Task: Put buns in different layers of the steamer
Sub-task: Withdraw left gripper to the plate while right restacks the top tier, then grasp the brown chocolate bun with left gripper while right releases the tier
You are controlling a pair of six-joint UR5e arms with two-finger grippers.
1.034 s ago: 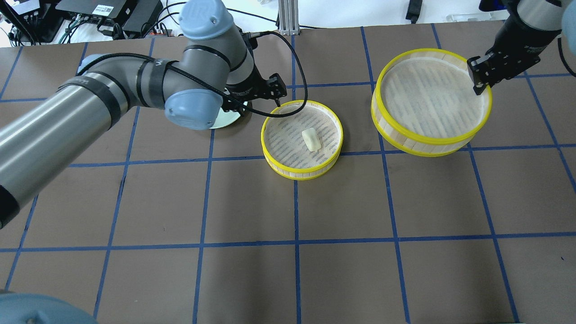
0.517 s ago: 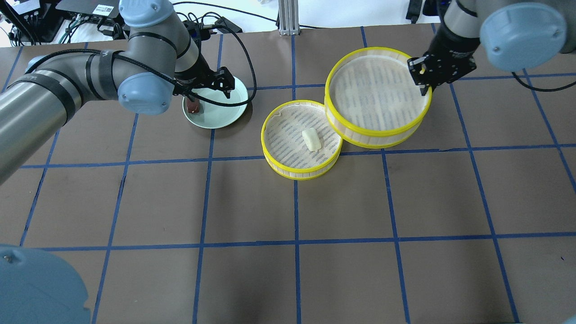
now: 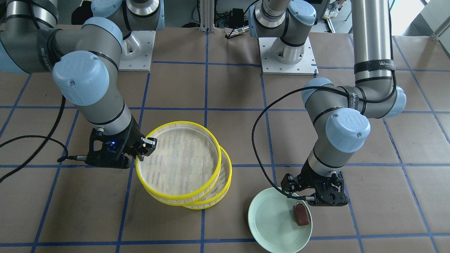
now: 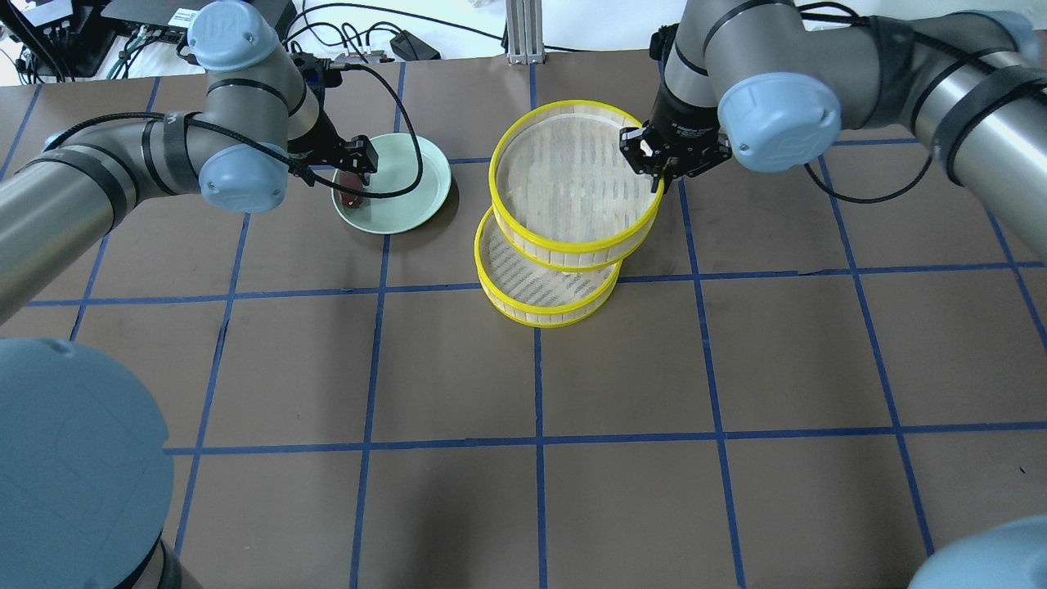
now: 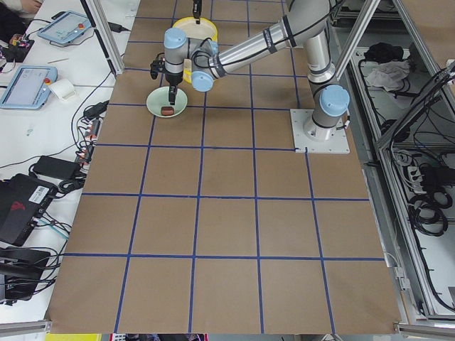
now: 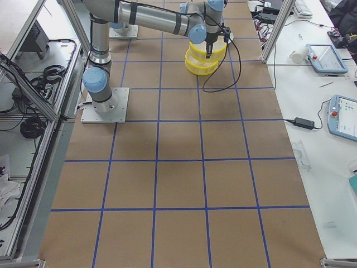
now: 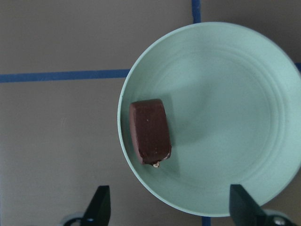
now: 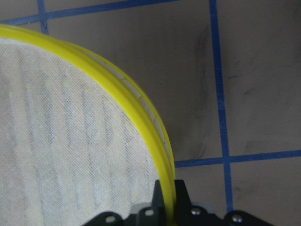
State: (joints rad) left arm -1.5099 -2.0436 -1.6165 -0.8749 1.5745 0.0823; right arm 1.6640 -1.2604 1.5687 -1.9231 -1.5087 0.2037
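My right gripper (image 4: pixel 658 168) is shut on the yellow rim of the upper steamer tray (image 4: pixel 564 172) and holds it tilted over the lower steamer tray (image 4: pixel 544 307), offset toward the far side. I cannot tell whether the trays touch. The upper tray is empty. The rim grip shows in the right wrist view (image 8: pixel 168 197). The cream-white bun is hidden under the upper tray. The dark reddish-brown bun (image 7: pixel 149 132) lies on the pale green plate (image 7: pixel 225 117). My left gripper (image 7: pixel 170 212) is open just above that bun (image 3: pixel 301 214).
The green plate (image 4: pixel 409 196) sits left of the trays in the overhead view. Cables and electronics (image 4: pixel 204 24) lie beyond the table's far edge. The arm bases (image 3: pixel 286 52) stand at the robot's side. The table is brown with blue grid lines.
My right gripper carried the upper tray left, over the lower tray, and the cream-white bun is now covered. My left gripper shifted a little left over the brown bun.
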